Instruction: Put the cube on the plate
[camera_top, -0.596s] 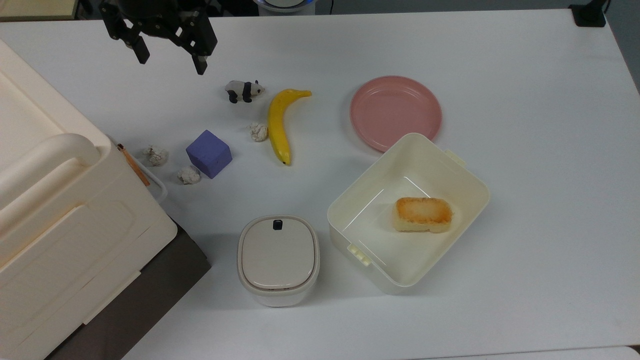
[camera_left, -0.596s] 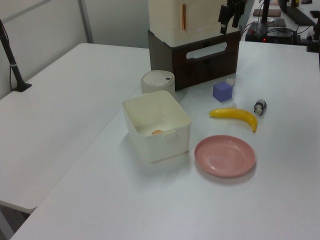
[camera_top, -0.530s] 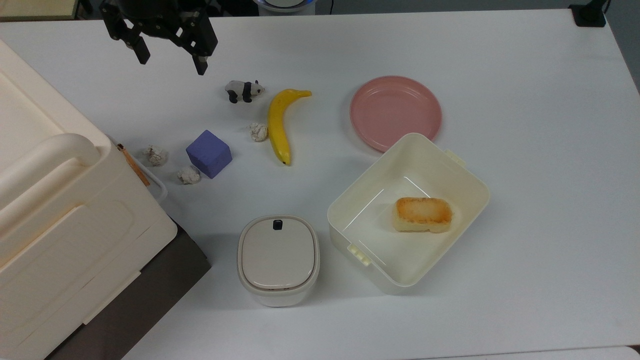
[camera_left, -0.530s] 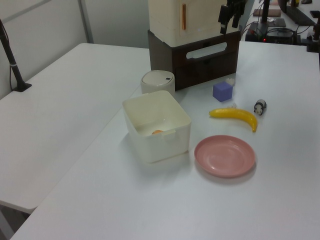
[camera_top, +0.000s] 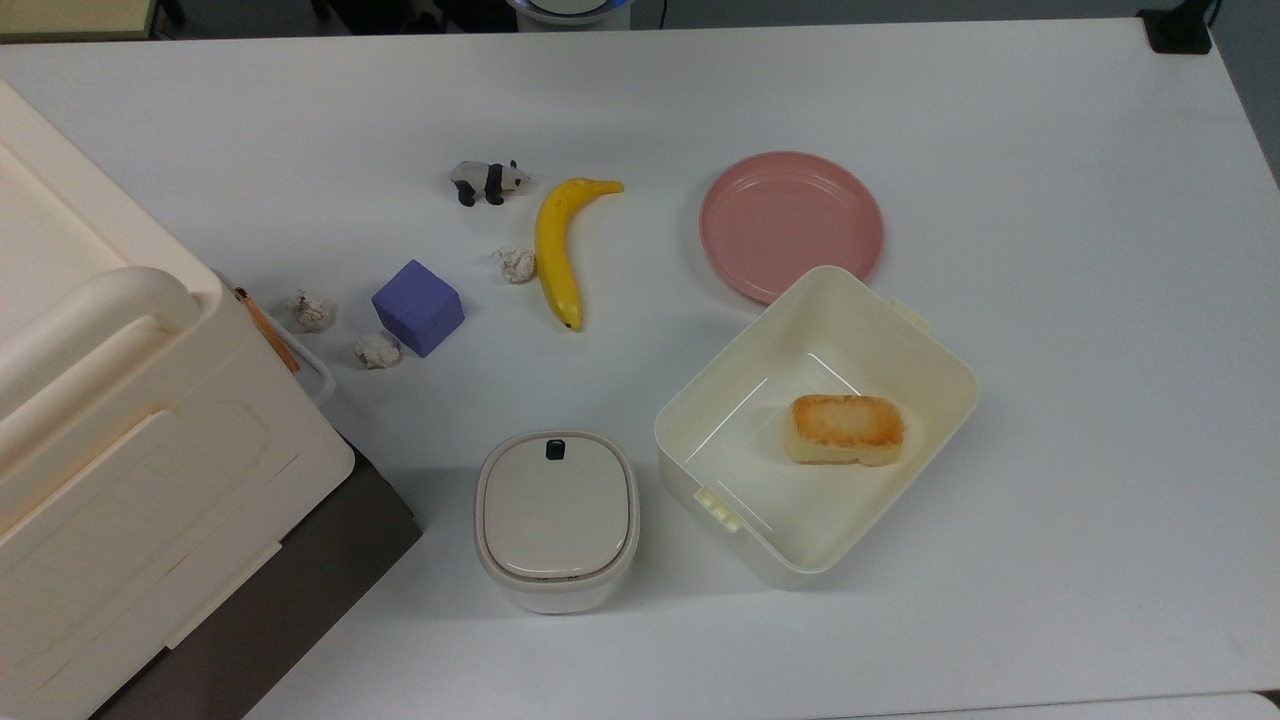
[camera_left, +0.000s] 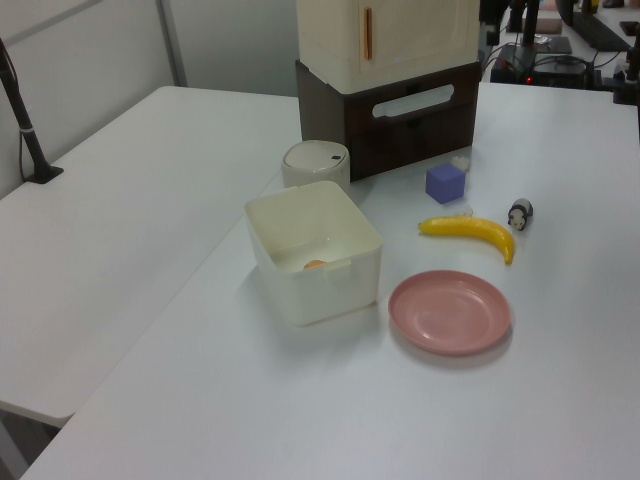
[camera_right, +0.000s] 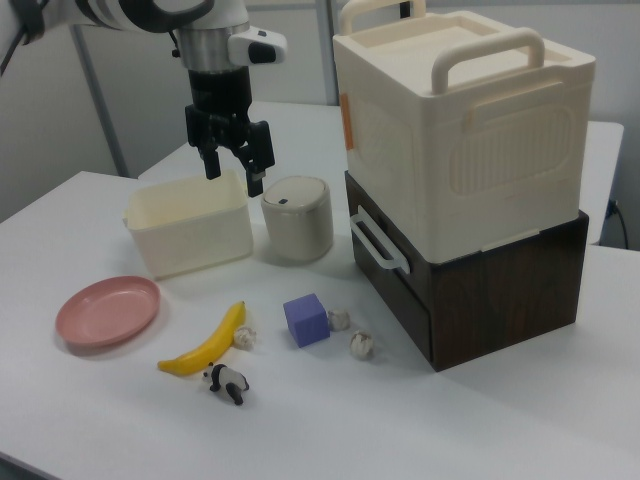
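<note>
The blue-violet cube (camera_top: 418, 307) rests on the white table, with small crumpled white lumps around it. It also shows as the cube (camera_left: 445, 183) in the left view and the cube (camera_right: 306, 319) in the right view. The pink plate (camera_top: 791, 225) lies bare, well to the top view's right of the cube, past a banana; it appears too as the plate (camera_left: 450, 312) and the plate (camera_right: 107, 310). In the right view my gripper (camera_right: 234, 180) hangs open and holds nothing, high over the table, up and to the right view's left of the cube.
A banana (camera_top: 557, 250) and toy panda (camera_top: 488, 181) lie between cube and plate. A cream container (camera_top: 800, 565) holding a piece of bread touches the plate's near edge. A lidded pot (camera_top: 556, 520) stands beside it. A big cream box (camera_top: 120, 420) on a dark base fills the top view's left.
The open gripper has left the top view's upper-left corner, moving out past the frame, but still shows at the left view's top edge. Nothing on the table has shifted.
</note>
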